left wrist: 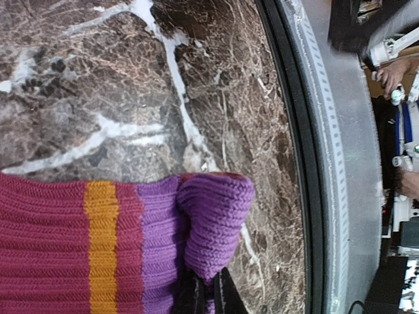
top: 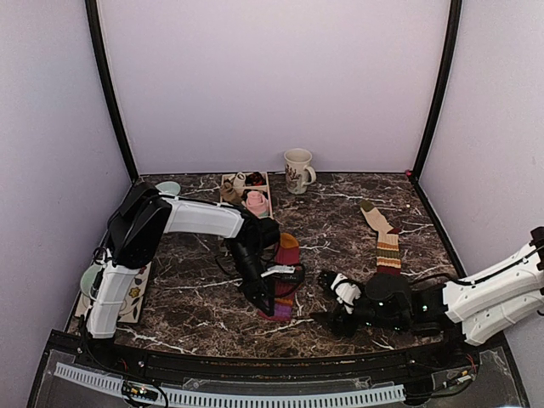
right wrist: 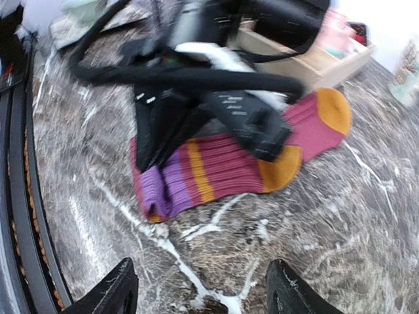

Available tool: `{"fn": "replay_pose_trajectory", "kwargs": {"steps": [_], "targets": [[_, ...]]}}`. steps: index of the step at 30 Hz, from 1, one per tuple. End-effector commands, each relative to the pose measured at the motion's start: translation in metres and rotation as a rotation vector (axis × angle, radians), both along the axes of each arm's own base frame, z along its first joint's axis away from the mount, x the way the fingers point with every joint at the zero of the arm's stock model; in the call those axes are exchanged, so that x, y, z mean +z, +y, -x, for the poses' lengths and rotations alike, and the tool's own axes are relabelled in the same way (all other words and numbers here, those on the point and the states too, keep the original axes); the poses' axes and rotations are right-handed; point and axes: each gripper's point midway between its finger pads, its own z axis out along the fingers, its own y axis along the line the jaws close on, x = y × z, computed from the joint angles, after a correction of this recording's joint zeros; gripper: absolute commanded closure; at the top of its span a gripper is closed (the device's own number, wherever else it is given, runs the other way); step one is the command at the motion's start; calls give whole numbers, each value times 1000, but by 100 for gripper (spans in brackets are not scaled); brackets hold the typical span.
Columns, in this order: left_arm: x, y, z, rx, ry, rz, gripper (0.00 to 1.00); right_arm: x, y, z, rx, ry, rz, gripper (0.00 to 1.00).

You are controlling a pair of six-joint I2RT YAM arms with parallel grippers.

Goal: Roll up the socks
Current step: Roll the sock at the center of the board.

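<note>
A striped sock [top: 287, 253] in maroon, purple and orange lies flat near the table's front middle. Its purple cuff [left wrist: 213, 222] is folded over, and my left gripper [left wrist: 208, 293] is shut on that fold, seen from above at the sock's near end [top: 265, 304]. My right gripper [right wrist: 200, 297] hovers low over bare marble just right of that end [top: 321, 299]. Its fingers [right wrist: 108, 294] are spread wide with nothing between them, and the sock [right wrist: 222, 163] lies a short way ahead of them. A second sock [top: 385, 240], beige with reddish-brown and striped bands, lies stretched out at the right.
A wooden box [top: 231, 180] at the back holds a pink bundle [top: 257, 202] and small dark items. A patterned mug [top: 297, 170] stands beside it. Plates and a card [top: 132, 297] sit at the left edge. The table's black front rail [left wrist: 294, 163] runs close to the cuff.
</note>
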Motion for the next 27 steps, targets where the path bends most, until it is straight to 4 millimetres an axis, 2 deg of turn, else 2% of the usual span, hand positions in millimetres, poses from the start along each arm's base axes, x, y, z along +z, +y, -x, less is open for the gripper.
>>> {"fn": "replay_pose_trajectory", "kwargs": {"steps": [1,8,14,15,21,27], "targets": [[-20,19,13,-40,81,-113,96,-10,25,18,180,-79,141,37],[-27,19,13,-37,99,-131,96,-18,65,13,309,-215,221,42],[-33,23,11,-41,88,-152,96,-12,94,13,377,-281,209,47],[-34,24,11,-41,89,-154,96,-21,96,15,394,-271,226,48],[-36,23,8,-38,69,-159,96,-31,110,22,444,-252,227,54],[-37,23,6,-40,58,-159,96,-43,107,17,425,-256,253,57]]}}
